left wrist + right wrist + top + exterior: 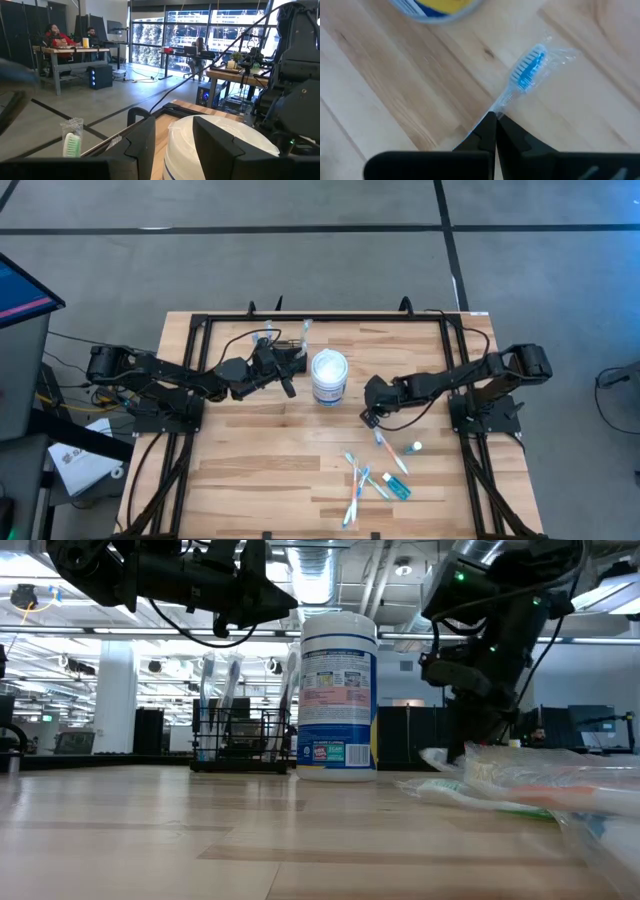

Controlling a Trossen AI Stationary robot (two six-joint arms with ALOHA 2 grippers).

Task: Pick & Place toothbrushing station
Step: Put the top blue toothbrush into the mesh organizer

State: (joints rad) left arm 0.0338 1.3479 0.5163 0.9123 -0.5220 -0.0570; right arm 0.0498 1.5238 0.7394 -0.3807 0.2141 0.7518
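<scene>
Right gripper [373, 420], centre right of the high view, jaws closed just above a wrapped blue-bristled toothbrush [527, 70] beside the white tub [329, 377]; left gripper [290, 387], jaws parted and empty, hovers just left of the tub. The toothbrushing station [242, 740], a black wire rack, stands at upper centre, left of the tub. Advice: open, grasp the brush, lift straight, clear the tub, lower handle-first into the rack. Tub label print is illegible.
</scene>
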